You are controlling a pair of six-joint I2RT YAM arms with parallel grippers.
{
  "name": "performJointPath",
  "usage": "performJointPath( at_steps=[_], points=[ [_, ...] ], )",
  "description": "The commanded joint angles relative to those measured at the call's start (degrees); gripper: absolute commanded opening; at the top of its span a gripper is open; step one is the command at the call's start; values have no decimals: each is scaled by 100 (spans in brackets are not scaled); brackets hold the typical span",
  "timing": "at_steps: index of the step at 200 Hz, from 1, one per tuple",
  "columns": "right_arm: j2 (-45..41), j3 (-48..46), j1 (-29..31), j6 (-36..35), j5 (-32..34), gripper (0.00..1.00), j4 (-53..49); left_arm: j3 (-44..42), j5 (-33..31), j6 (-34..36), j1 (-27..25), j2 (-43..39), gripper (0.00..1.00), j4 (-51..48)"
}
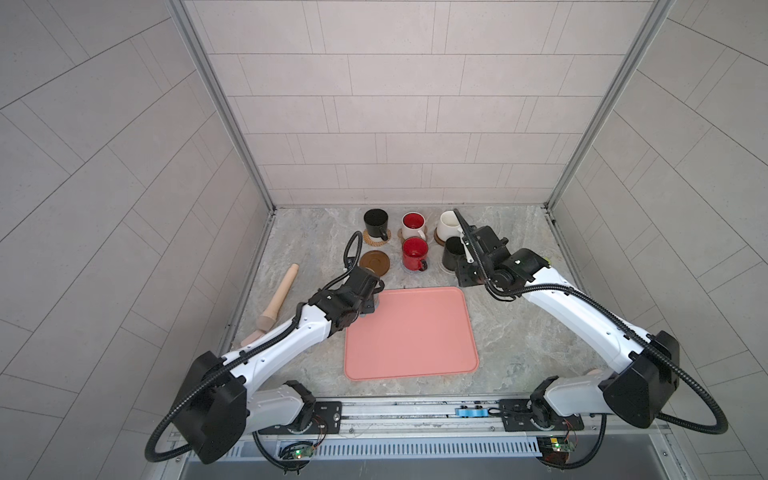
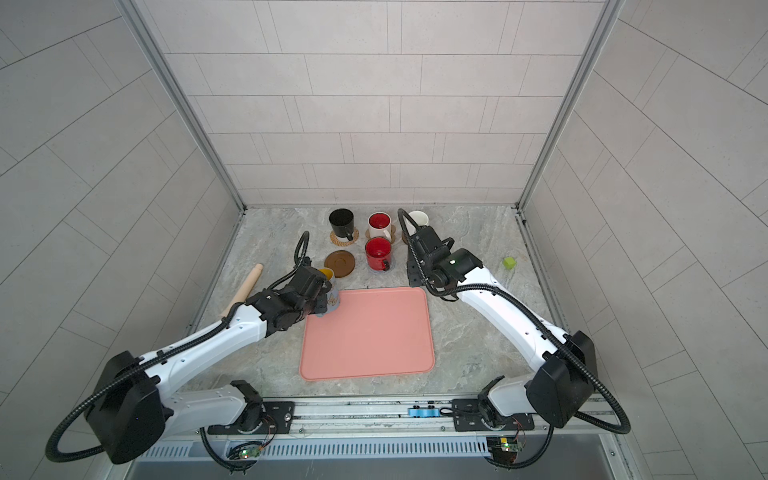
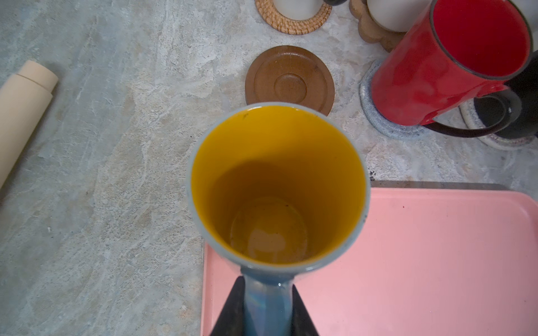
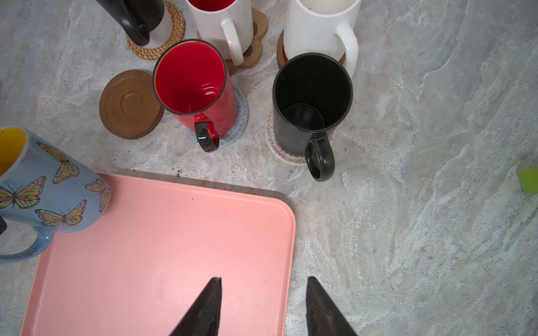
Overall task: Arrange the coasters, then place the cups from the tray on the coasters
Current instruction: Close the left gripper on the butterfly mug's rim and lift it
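My left gripper (image 3: 266, 283) is shut on the handle of the light blue cup (image 3: 276, 186) with a yellow inside. The cup stands upright at the far left corner of the pink tray (image 1: 411, 332), which holds nothing else. Just beyond it lies a bare brown wooden coaster (image 1: 375, 262). The other five cups stand on coasters: black (image 1: 376, 222), white with red inside (image 1: 412, 224), plain white (image 1: 449, 224), red (image 1: 414, 251) and black (image 4: 311, 101). My right gripper (image 4: 263, 280) hangs open and empty over the tray's far right corner.
A wooden rolling pin (image 1: 280, 299) lies left of the left arm, near the left wall. A small green cube (image 2: 509, 262) sits on the table to the right. Walls close the back and both sides.
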Motion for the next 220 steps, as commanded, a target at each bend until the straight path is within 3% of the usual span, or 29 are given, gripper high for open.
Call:
performJointPath(
  at_steps=[1, 157, 220],
  points=[
    [-185, -40, -38, 38, 119, 50, -7, -10, -300, -26, -87, -104, 1, 376],
    [-298, -110, -54, 84, 95, 50, 1, -231, -341, -187, -346, -36, 1, 366],
    [-314, -128, -48, 79, 94, 50, 5, -115, -690, 22, -388, -153, 0, 550]
  ],
)
